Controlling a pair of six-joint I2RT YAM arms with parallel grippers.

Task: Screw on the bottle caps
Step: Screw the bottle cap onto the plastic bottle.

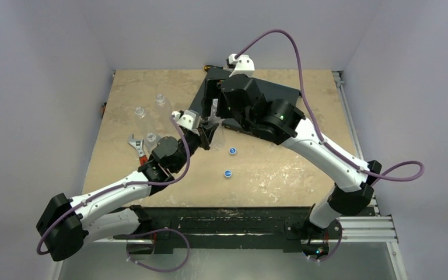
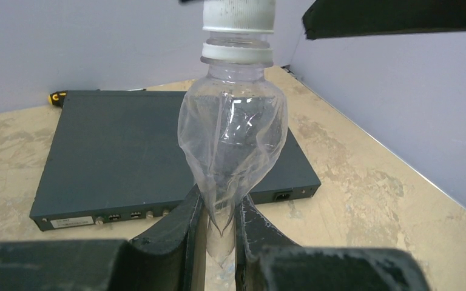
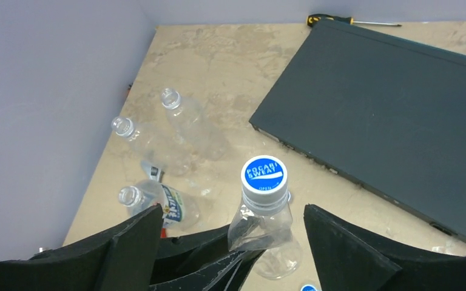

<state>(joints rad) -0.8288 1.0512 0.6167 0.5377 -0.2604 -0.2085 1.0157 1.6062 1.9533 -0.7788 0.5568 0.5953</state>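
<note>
My left gripper (image 2: 219, 206) is shut on the lower body of a clear bottle (image 2: 233, 133), crushing it flat between the fingers and holding it upright. A blue-and-white bottle cap (image 3: 264, 174) sits on this bottle's neck. My right gripper (image 3: 233, 212) hangs above it, open, one finger on each side of the cap and touching neither cap nor bottle. Two loose bottle caps (image 1: 232, 150) (image 1: 227, 174) lie on the table in front of the held bottle. Three uncapped bottles (image 3: 176, 115) (image 3: 130, 133) (image 3: 151, 203) stand or lie at the left.
A flat black box (image 1: 251, 99) lies at the back of the table, behind both grippers. A red-handled wrench (image 1: 135, 146) lies among the uncapped bottles at the left. A yellow-handled screwdriver (image 3: 334, 21) rests by the back wall.
</note>
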